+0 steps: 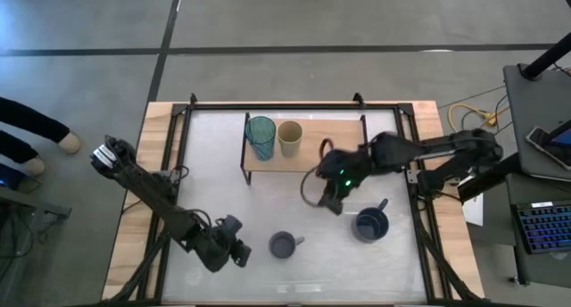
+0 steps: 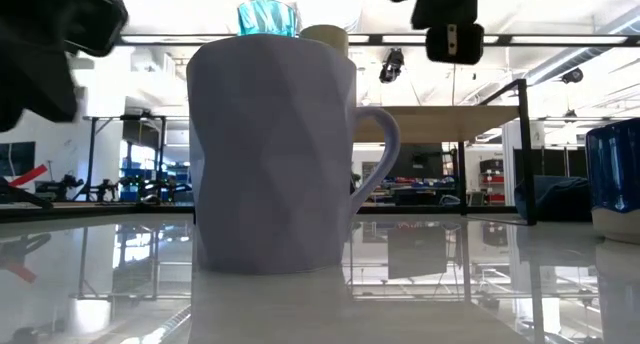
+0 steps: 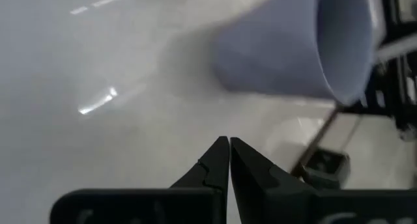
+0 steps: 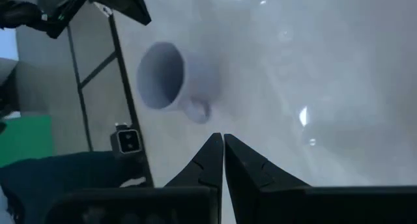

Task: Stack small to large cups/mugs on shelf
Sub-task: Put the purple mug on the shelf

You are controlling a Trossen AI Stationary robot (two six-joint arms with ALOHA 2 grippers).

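Grey-lavender cup (image 1: 284, 245) sits upright on the white tabletop (image 1: 214, 173) at the near edge, handle toward the dark blue mug (image 1: 369, 225), which stands a little farther back and to its right. Left gripper (image 1: 234, 249) is moving above the table, to the left of the grey-lavender cup, fingers pressed together, holding nothing. Right gripper (image 1: 332, 203) hovers above the table between the blue mug and the shelf (image 1: 330, 157), fingers also closed and empty; its wrist view looks down into the grey-lavender cup. Farther back, teal tumbler (image 1: 260, 136) and cream cup (image 1: 289, 138) already stand side by side on the shelf's left end, right half bare. Step in hand is likely fetching the grey-lavender cup next, probably by the right arm, though which arm commits is hard to call from here. To do it well: open the fingers wide before descending, straddle the cup wall away from the handle, clamp on the rim, lift clear of the shelf edge, then set it down just beside the cream cup without nudging it, leaving space for the blue mug at the end. Left arm should stay out of the path.
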